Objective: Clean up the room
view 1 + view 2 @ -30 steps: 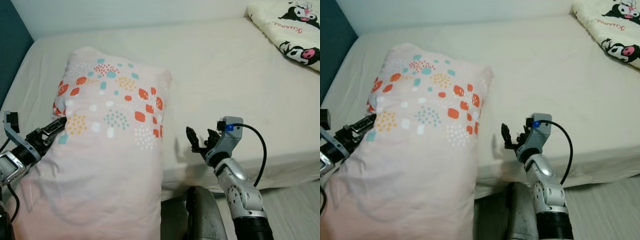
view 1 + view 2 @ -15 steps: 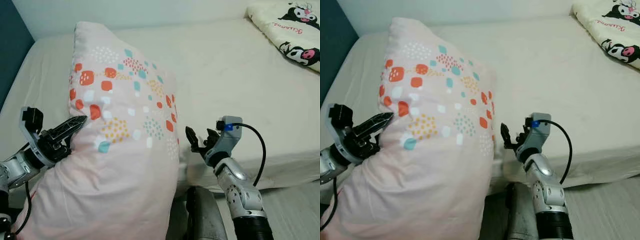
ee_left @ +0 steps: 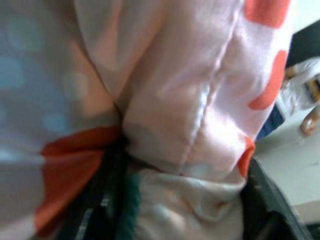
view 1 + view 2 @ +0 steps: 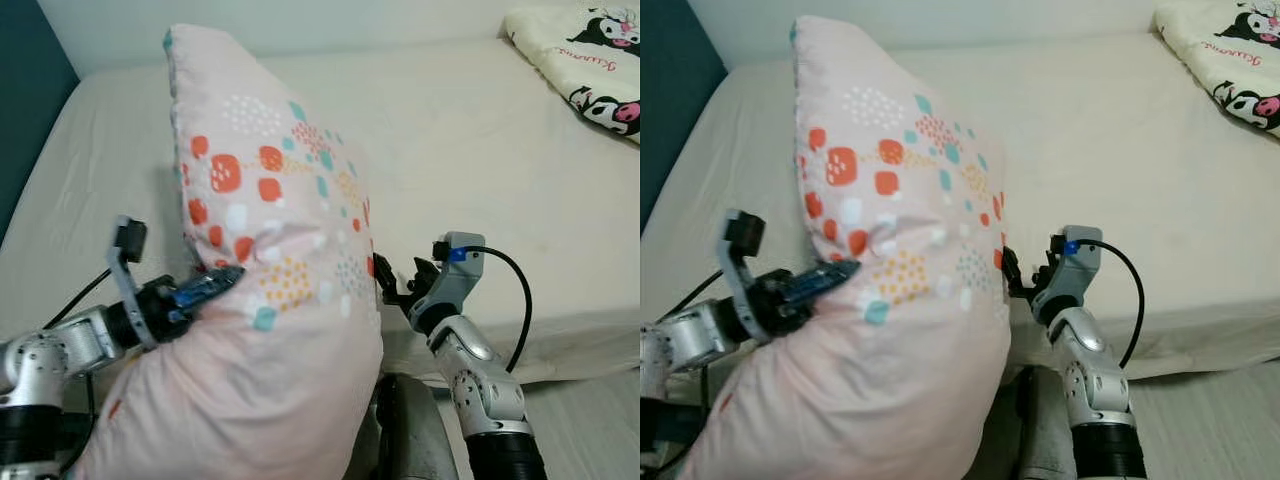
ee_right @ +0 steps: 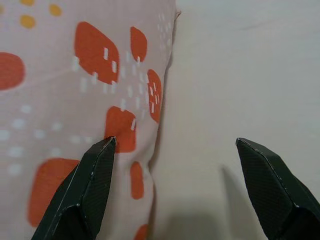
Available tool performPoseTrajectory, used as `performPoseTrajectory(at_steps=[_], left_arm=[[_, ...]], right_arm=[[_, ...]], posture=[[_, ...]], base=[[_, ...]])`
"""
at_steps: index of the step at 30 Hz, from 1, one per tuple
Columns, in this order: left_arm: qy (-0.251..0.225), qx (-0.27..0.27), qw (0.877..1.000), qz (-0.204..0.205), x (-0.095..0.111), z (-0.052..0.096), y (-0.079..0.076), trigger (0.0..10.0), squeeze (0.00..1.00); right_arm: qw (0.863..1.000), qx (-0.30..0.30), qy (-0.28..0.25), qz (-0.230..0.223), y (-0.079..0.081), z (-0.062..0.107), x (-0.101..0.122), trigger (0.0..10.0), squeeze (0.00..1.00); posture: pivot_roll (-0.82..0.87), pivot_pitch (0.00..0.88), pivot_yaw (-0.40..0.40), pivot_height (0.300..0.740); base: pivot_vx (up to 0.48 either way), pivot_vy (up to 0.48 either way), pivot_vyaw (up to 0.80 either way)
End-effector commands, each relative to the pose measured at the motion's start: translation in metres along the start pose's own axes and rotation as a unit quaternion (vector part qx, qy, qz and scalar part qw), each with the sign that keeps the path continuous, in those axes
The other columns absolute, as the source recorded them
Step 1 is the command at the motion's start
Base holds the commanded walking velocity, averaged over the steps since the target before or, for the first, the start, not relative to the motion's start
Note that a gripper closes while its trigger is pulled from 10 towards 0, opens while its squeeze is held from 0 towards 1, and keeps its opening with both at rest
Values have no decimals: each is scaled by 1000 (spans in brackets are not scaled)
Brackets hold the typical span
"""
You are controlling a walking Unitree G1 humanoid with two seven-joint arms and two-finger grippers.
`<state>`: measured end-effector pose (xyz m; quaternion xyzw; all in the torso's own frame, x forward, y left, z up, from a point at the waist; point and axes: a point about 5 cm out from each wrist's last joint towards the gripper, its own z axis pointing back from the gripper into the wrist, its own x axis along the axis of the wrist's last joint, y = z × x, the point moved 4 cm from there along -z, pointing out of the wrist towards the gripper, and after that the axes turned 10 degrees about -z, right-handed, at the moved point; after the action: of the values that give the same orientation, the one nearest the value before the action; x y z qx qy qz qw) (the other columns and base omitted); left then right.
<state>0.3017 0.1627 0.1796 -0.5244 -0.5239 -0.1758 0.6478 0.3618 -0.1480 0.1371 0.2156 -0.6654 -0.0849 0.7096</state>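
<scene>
My left end effector (image 4: 210, 287) is clamped on a fold of the large pale pink fabric pillow printed with orange, teal and yellow spots (image 4: 270, 260), pinching it on its left face at about 9 o'clock of the pillow's middle. The pillow stands nearly upright, its long axis running from 6 to 12 o'clock, its top corner over the cream sheeted bed (image 4: 470, 150) and its lower bulk hanging in front of the bed's edge. I judge the next move is to swing it toward 12 o'clock and lay it flat on the mattress.

My right end effector (image 4: 385, 285) sits just beside the pillow's right edge at 3 o'clock, fingers spread apart and holding nothing.

My left wrist view shows the bunched seam caught between my fingers, which the head views hide. My right wrist view shows the pillow's edge (image 5: 100, 90) lying between my open fingers (image 5: 95, 185), with bare sheet beyond. A cream cartoon-print blanket (image 4: 585, 60) lies at 2 o'clock.
</scene>
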Motion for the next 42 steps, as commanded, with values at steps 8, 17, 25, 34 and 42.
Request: performPoseTrajectory(at_steps=[8, 17, 25, 34, 42], left_arm=[[54, 26, 997, -45, -15, -11, -2, 0, 0], [57, 88, 983, -147, 2, -28, 5, 0, 0], [34, 358, 866, -349, 100, -11, 69, 0, 0], [-47, 480, 757, -442, 201, 1, 66, 0, 0], [-98, 610, 651, -440, 249, 35, 65, 0, 0]], right_arm=[[1000, -2, 3, -11, 0, 0, -3, 10000, 0], [1000, -3, 0, -14, 1, -2, -2, 10000, 0], [1000, -3, -8, -14, 2, -7, 1, 10000, 0], [1000, -6, -20, -16, 1, -10, 7, 10000, 0], [999, -13, -29, -16, -3, -8, 9, 10000, 0]], posture=[[-58, 223, 21, 471], [-55, 217, 27, 471], [-52, 184, 39, 471], [-55, 164, 53, 471], [-63, 156, 70, 471]], base=[[0, 0, 0], [0, 0, 0], [0, 0, 0], [0, 0, 0], [0, 0, 0]])
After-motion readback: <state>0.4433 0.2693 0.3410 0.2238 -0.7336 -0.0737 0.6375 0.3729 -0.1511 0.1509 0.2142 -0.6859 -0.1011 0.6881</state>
